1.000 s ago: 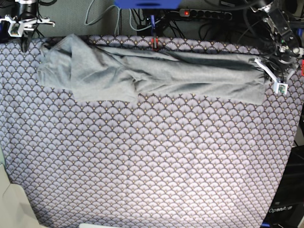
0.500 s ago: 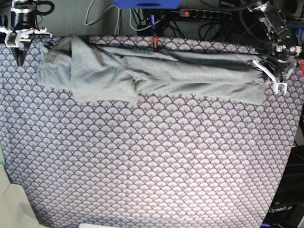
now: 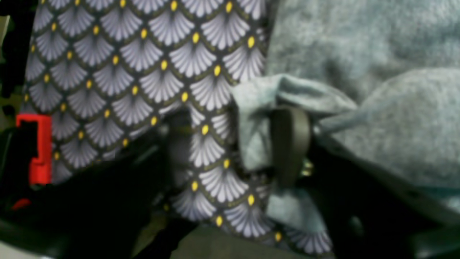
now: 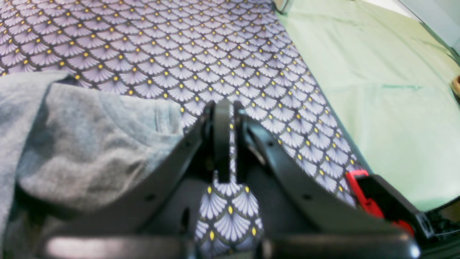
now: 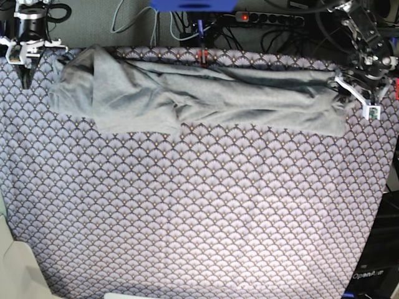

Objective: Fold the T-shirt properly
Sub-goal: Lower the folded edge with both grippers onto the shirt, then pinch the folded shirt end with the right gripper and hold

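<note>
The grey T-shirt (image 5: 187, 96) lies bunched in a long band along the table's far edge, its thicker end at the left. At the shirt's right end my left gripper (image 5: 350, 91) stands open. In the left wrist view its fingers (image 3: 290, 144) are spread, and a loose corner of the T-shirt (image 3: 255, 118) rests against one of them. My right gripper (image 5: 25, 73) hangs just off the shirt's left end. In the right wrist view the right gripper (image 4: 223, 144) is shut on nothing above the cloth, with the T-shirt (image 4: 90, 144) beside it.
The purple fan-scale tablecloth (image 5: 199, 212) covers the whole table. A red clamp (image 5: 202, 57) grips its far edge, with cables and a power strip (image 5: 268, 17) behind. Pale green floor (image 4: 377, 90) lies beyond the table's edge on the right gripper's side.
My left gripper has opened and let go of the shirt's right end. My right gripper has shifted a little left and away from the far edge, still shut. The shirt has hardly moved.
</note>
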`<state>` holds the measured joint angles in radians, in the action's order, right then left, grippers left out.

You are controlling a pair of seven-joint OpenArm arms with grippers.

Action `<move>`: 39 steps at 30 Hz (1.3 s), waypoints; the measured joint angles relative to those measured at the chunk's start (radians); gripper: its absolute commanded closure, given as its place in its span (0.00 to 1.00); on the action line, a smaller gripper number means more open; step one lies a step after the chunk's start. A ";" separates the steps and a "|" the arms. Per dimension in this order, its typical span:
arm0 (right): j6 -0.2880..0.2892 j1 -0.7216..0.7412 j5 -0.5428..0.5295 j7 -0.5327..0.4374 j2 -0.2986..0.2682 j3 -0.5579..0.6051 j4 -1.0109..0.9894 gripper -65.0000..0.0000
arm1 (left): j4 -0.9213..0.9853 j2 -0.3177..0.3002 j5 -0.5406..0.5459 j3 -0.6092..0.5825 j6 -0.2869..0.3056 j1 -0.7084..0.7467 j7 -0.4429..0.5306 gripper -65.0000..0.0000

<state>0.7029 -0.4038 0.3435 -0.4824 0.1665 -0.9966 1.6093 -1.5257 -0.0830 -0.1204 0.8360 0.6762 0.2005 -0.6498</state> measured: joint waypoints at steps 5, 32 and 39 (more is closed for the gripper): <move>0.000 0.001 0.000 -0.001 0.000 0.000 0.000 1.00 | 0.000 0.000 0.024 0.053 0.010 0.017 0.007 0.26; 0.003 -0.082 0.000 0.182 -0.002 0.313 0.070 0.56 | -0.016 0.015 -0.010 0.193 0.028 -0.014 -0.047 0.26; 0.000 -0.082 -0.001 0.288 -0.004 0.407 0.073 0.55 | -0.048 0.019 -0.007 0.196 0.027 -0.041 -0.046 0.26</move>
<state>0.7025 -0.4854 0.3428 -0.1944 0.1627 -0.5896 1.6825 -1.5738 -0.0639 -0.1276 1.0321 0.7036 0.1596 -0.6956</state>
